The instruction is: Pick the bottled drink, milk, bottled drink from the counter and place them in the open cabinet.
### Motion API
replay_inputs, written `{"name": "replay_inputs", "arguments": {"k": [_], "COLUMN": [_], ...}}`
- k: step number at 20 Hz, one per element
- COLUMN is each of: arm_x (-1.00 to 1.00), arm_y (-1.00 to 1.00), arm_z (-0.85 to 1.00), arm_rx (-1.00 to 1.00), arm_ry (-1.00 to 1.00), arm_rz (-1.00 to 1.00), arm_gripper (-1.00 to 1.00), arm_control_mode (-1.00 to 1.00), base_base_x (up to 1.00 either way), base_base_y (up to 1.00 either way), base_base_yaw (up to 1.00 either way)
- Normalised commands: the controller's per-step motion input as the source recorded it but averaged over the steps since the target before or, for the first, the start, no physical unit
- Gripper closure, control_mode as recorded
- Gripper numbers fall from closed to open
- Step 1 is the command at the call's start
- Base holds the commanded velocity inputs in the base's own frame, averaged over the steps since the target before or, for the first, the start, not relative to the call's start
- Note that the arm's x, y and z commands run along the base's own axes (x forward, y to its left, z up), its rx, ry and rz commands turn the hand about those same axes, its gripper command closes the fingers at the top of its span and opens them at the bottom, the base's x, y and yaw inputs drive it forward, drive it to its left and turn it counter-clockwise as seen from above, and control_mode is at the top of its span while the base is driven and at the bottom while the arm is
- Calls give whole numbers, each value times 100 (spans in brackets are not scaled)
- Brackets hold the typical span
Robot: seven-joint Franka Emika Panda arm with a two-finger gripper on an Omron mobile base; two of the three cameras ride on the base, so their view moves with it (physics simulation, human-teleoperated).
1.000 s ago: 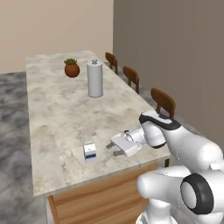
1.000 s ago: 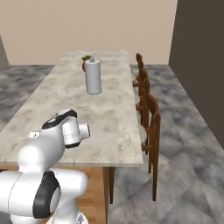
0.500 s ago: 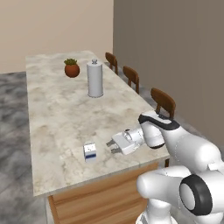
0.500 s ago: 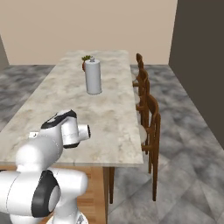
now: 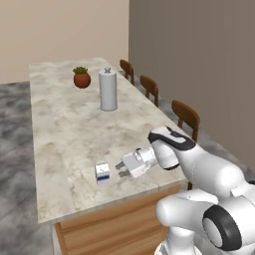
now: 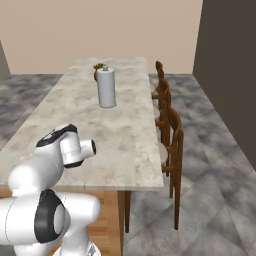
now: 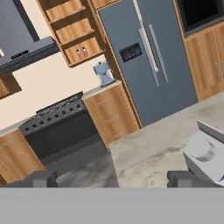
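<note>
Milk carton (image 5: 102, 172) stands upright on the counter (image 5: 60, 124), near the front edge, white with a blue panel facing the camera. In the hand view the same carton (image 7: 208, 153) sits at the lower right, gabled top and round cap toward the lens, just beside the right fingertip.

Gripper (image 5: 120, 169) lies low over the counter, pointing left at the carton, its tips just beside the carton's right side; contact cannot be told. In the hand view the 2 dark fingertips (image 7: 36, 178) stand wide apart with bare counter between them, nothing held. The carton is off to the side of the right tip, not between the fingers.

2 bottled drinks (image 7: 82, 52) already stand in the open cabinet (image 7: 72, 33), side by side on its lowest shelf, seen small and far across the room in the hand view. Labels too small to tell apart.

Further up the counter: a tall grey canister (image 5: 108, 89) with a knob lid, standing mid-counter, and beyond it a small potted plant (image 5: 81, 77) in a round red-brown pot. 3 wooden chairs (image 5: 185, 115) line the right side of the counter.

Hand view background: grey hood (image 7: 24, 46) left of the cabinet, black stove (image 7: 61, 127) below, a stand mixer (image 7: 103, 73) on the far worktop, a grey double-door fridge (image 7: 151, 57) to the right.
</note>
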Motion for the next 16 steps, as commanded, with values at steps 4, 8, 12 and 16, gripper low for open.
{"name": "replay_inputs", "arguments": {"k": [4,8,12,16], "arm_x": [0,3,0,0], "arm_y": [26,13,0,0], "arm_z": [-12,-8,-3,-4], "arm_rx": [-11,-9,-1,0], "arm_ry": [4,1,0,0], "arm_rz": [0,-1,-9,-11], "arm_gripper": [-100,-100,-100,-100], "arm_control_mode": [-100,-100,-100,-100], "base_base_x": [0,0,0,0], "base_base_y": [0,0,0,0], "base_base_yaw": [0,0,0,0]}}
